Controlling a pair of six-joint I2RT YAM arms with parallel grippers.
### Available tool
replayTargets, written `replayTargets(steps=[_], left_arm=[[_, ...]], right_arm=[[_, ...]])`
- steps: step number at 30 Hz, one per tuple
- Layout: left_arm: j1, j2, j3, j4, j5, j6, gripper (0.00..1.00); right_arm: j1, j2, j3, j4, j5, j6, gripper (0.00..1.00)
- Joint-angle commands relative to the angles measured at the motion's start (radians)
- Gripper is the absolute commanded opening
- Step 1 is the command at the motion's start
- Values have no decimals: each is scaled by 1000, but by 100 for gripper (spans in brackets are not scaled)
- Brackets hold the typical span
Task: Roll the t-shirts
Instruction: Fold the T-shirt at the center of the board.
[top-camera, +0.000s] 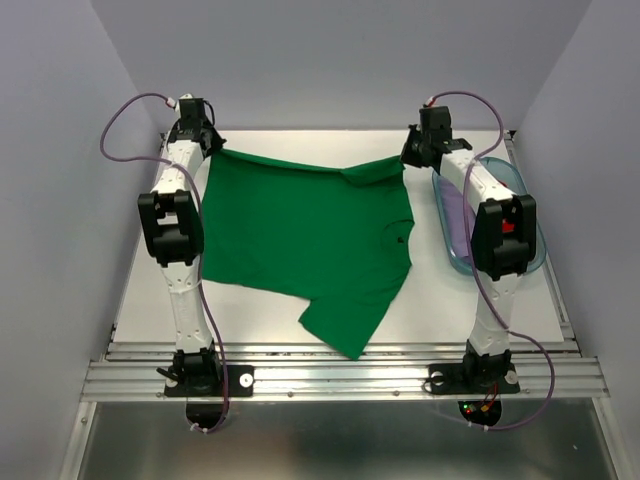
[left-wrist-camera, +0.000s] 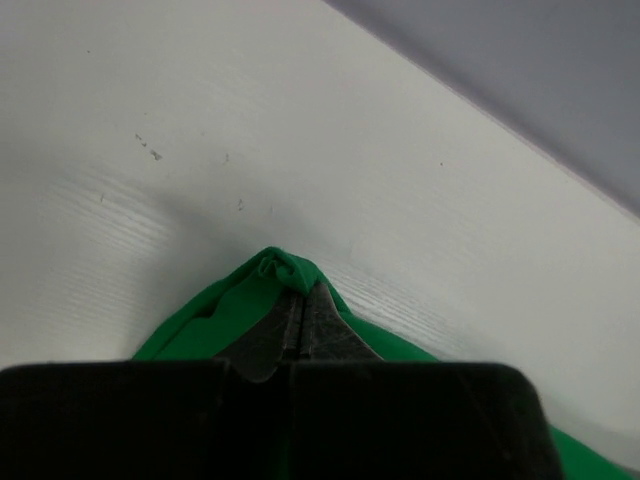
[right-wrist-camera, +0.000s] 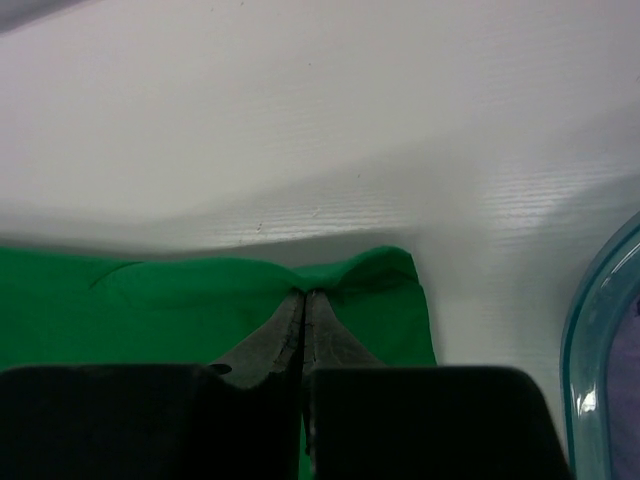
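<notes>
As both tools (left-wrist-camera: 300, 293) (right-wrist-camera: 304, 294) pinch it, t-shirt (top-camera: 300, 230) lies spread

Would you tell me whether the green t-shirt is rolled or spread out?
Spread out: the green t-shirt lies mostly flat on the table, no roll started.

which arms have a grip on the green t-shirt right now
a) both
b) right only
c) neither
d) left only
a: each wrist view shows shut jaws pinching green cloth, the left jaws at the far left corner of the green t-shirt and the right jaws at its far right corner.
</notes>
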Motion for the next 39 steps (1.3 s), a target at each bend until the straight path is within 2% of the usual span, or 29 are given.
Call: replayTargets(steps=[1, 13, 21, 23, 39], left_arm=[[3, -17, 79, -27, 4, 38, 0], [25, -31, 45, -76, 40, 84, 0], [26, -40, 13, -138, 19, 91, 0], [28, -58, -16, -141, -27, 90, 0], [45, -46, -53, -176, -27, 85, 0]], right_arm=[[-3, -71, -31, 55, -17, 26, 1], [-3, -419, -464, 46, -160, 123, 1], [11, -586, -645, 29, -264, 150, 1], [23, -613, -676, 27, -272, 163, 1], [135, -695, -864, 40, -280, 227, 1]])
